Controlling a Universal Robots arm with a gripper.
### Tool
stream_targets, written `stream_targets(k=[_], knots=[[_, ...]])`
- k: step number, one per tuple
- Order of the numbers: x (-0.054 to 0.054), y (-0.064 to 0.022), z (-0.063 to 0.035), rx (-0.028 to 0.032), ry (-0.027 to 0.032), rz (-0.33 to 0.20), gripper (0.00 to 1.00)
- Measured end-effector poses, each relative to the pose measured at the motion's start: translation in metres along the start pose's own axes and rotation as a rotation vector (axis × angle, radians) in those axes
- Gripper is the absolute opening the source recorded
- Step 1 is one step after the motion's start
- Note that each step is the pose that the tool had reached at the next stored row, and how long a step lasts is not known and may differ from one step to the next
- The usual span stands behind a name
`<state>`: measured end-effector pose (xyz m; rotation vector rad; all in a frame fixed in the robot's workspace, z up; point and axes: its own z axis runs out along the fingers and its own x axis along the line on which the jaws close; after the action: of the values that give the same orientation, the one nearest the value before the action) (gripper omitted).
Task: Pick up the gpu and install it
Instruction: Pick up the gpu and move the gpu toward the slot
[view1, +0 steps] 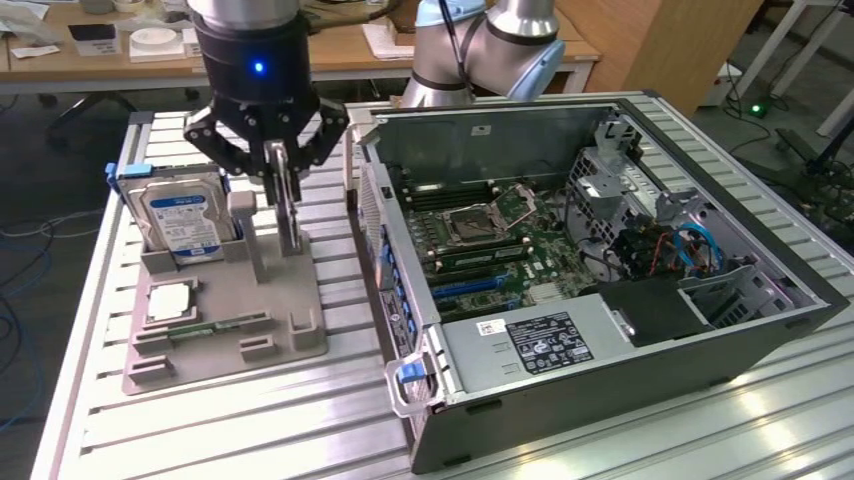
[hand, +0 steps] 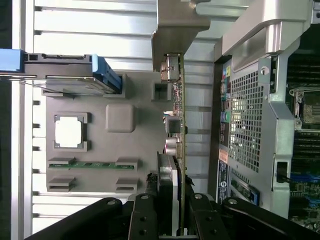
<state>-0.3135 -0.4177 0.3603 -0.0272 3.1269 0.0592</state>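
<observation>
Grey plastic holder tray (view1: 274, 305) is seen at the left of the exterior view, laid on a ribbed aluminium table (view1: 267, 430). The gpu (view1: 287, 215) is stood on edge at the tray's right side, thin and upright. Its upper edge is pinched between the drawn-in fingers of the black gripper (view1: 276, 160), which is hung straight down from the upper left of the frame. Whether the card's lower edge is seated in the tray or raised clear cannot be told. In the wrist view the gpu (hand: 175, 125) is seen edge-on, with the gripper (hand: 171, 202) clamped on both faces. A hard drive (view1: 183, 220) with a blue-and-white label is propped beside it, a small gap between them. A narrow strip of bare table is left between the tray's edge and the open computer case (view1: 747, 330), whose motherboard (view1: 494, 235) is exposed.
</observation>
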Motion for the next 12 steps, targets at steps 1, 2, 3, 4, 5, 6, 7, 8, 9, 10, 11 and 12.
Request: stream_targets(k=[1, 2, 3, 4, 5, 6, 7, 8, 9, 10, 11, 12], knots=[[0.000, 0.0001, -0.0036, 0.0001, 0.0001, 0.000, 0.28], [0.000, 0.0002, -0.0075, 0.0000, 0.0000, 0.000, 0.28], [0.000, 0.0003, -0.0111, 0.0001, 0.0001, 0.000, 0.28], [0.000, 0.0004, -0.0147, 0.0000, 0.0000, 0.000, 0.28], [0.000, 0.0005, -0.0183, 0.0000, 0.0000, 0.000, 0.28], [0.000, 0.0006, -0.0220, 0.0001, 0.0001, 0.000, 0.28], [0.000, 0.0007, -0.0256, 0.0000, 0.0001, 0.000, 0.28], [0.000, 0.0009, -0.0296, 0.0000, 0.0000, 0.000, 0.28], [0.000, 0.0010, -0.0330, 0.0000, 0.0000, 0.000, 0.28], [-0.001, 0.0012, -0.0370, 0.0000, 0.0000, 0.000, 0.28], [-0.001, 0.0013, -0.0408, 0.0001, 0.0001, 0.000, 0.28], [-0.001, 0.0014, -0.0444, 0.0001, 0.0000, 0.000, 0.28]])
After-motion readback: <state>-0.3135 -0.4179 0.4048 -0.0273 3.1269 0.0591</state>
